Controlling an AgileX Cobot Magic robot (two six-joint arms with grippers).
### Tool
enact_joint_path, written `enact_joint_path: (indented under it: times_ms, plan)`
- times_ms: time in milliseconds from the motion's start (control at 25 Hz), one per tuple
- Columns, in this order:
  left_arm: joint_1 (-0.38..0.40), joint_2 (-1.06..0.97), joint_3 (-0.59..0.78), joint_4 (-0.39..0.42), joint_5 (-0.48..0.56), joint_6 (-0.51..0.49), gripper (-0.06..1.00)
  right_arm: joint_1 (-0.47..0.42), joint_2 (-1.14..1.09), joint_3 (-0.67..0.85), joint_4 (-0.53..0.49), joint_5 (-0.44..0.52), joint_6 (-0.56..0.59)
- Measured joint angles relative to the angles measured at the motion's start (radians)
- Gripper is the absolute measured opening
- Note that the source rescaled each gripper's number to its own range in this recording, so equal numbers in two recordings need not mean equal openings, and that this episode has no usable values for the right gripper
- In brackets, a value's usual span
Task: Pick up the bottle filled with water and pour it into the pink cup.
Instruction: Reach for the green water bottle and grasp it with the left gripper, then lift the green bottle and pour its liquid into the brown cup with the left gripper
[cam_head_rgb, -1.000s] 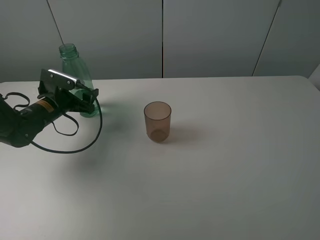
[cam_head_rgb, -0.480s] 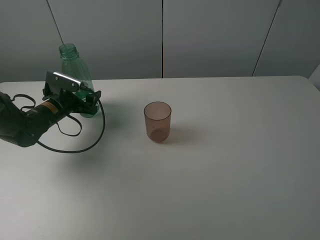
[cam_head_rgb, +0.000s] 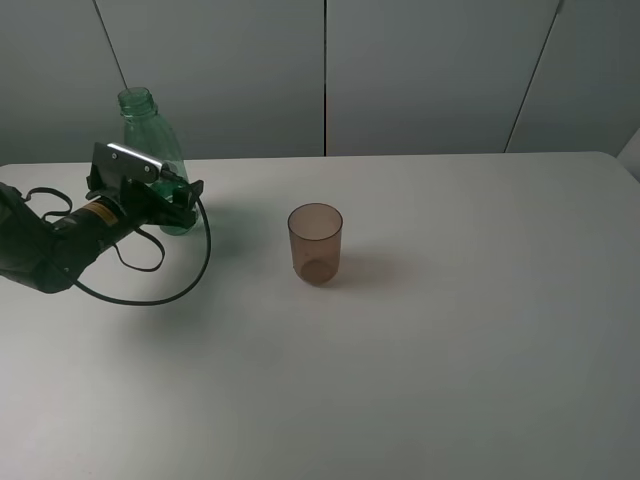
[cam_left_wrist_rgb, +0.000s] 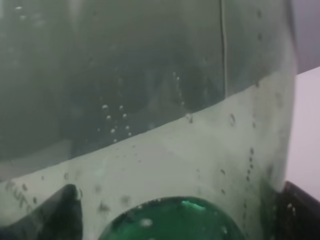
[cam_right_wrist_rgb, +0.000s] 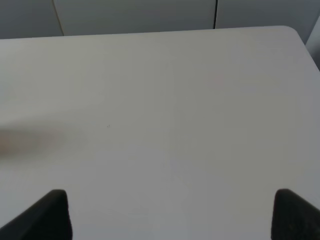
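The green transparent bottle (cam_head_rgb: 148, 140) stands upright at the table's back left, uncapped, with water in its lower part. My left gripper (cam_head_rgb: 180, 205) is at its base, open, one finger on each side of it. In the left wrist view the bottle (cam_left_wrist_rgb: 150, 125) fills the frame, with dark fingertips (cam_left_wrist_rgb: 62, 212) at both lower corners. The pink cup (cam_head_rgb: 315, 243) stands upright and looks empty near the middle, well to the right of the bottle. My right gripper (cam_right_wrist_rgb: 172, 215) is open over bare table and does not appear in the exterior view.
The white table (cam_head_rgb: 450, 350) carries only the bottle and cup. A black cable (cam_head_rgb: 150, 295) loops from the left arm onto the tabletop. Grey wall panels stand behind the table's far edge.
The left gripper has moved slightly forward and closer around the bottle's base, then held still. Bottle and cup have not moved.
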Motion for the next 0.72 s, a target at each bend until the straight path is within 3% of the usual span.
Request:
enact_joint_path:
  times_ms: [120, 200, 240, 280, 320, 720]
  plan:
    - [0.000, 0.000, 0.000, 0.000, 0.000, 0.000, 0.96, 0.000, 0.000, 0.000, 0.000, 0.000, 0.000]
    - [0.000, 0.000, 0.000, 0.000, 0.000, 0.000, 0.89, 0.000, 0.000, 0.000, 0.000, 0.000, 0.000]
    - [0.000, 0.000, 0.000, 0.000, 0.000, 0.000, 0.72, 0.000, 0.000, 0.000, 0.000, 0.000, 0.000]
    - [0.000, 0.000, 0.000, -0.002, 0.000, 0.000, 0.46, 0.000, 0.000, 0.000, 0.000, 0.000, 0.000]
    - [0.000, 0.000, 0.000, -0.005, 0.000, -0.005, 0.08, 0.000, 0.000, 0.000, 0.000, 0.000, 0.000]
    - [0.000, 0.000, 0.000, -0.001, 0.000, -0.005, 0.04, 0.000, 0.000, 0.000, 0.000, 0.000, 0.000]
